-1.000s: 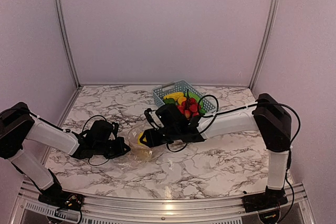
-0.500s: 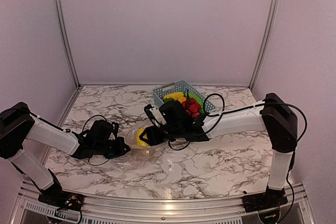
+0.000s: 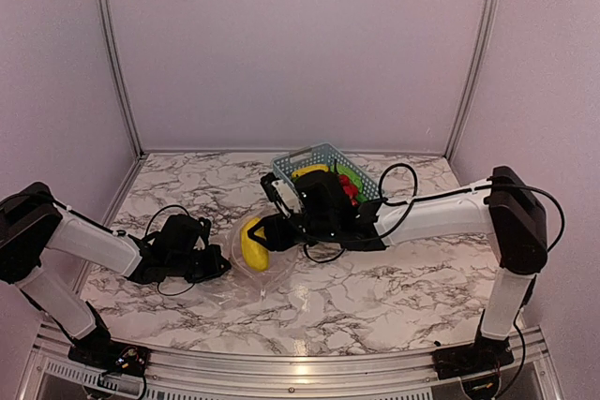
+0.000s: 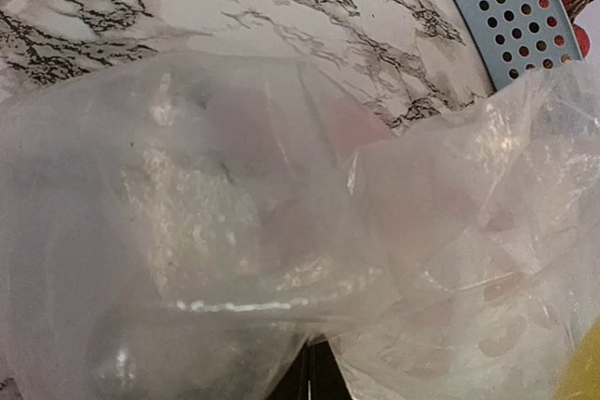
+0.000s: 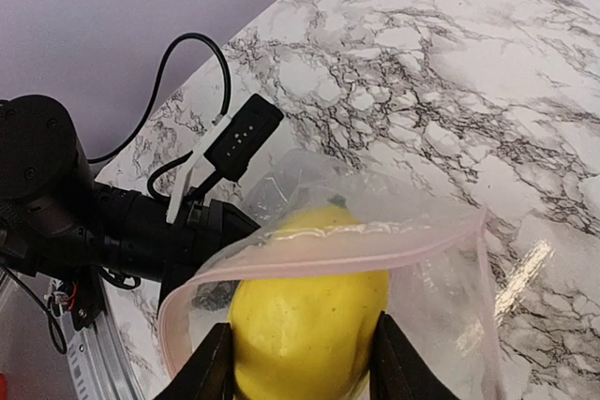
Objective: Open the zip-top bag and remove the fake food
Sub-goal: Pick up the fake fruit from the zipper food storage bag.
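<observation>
since a second ago our right gripper (image 5: 300,358), pinching the yellow lemon piece (image 3: 251,243), has drawn it up into the mouth of the zip-top bag (image 5: 450,269) on the worktop (image 3: 394,288). our left gripper (image 3: 212,264), pressed together, pins the bag. we judge this piece nearly out.

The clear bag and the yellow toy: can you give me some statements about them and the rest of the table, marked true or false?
1. The right pincer grips a yellow toy fruit. True.
2. The zip-top bag is zipped shut. False: its mouth is open around the fruit.
3. The blue basket is empty. False: red, green and yellow toys lie in it.
4. The left pincer is shut on the bag's plastic. True.
</observation>
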Controlling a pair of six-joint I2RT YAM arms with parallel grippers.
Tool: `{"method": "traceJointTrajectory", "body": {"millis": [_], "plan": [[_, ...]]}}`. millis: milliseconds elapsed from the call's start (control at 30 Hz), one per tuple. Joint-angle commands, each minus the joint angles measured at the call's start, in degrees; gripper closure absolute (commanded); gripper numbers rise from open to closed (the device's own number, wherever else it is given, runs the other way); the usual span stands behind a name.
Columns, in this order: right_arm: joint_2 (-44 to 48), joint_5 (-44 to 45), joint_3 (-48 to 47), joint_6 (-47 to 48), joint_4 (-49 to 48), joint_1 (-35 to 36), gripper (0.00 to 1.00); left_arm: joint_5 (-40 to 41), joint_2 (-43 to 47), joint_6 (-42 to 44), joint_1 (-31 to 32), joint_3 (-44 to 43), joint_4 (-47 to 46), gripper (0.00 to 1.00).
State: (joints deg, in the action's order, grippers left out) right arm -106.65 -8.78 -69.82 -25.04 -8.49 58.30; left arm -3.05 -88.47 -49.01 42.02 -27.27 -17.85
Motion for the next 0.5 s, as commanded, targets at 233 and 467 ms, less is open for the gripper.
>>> {"method": "traceJointTrajectory", "body": {"millis": [233, 467], "plan": [[5.1, -0.9, 2.3, 1.5, -3.6, 0.7, 0.69, 2.6, -1.7, 0.7, -0.5, -1.3, 3.9, 0.98], [6.3, -1.0, 1.1, 1.5, 1.2, 0.6, 0.70, 2.7, -1.7, 0.8, -0.5, -1.5, 4.2, 0.98]]}}
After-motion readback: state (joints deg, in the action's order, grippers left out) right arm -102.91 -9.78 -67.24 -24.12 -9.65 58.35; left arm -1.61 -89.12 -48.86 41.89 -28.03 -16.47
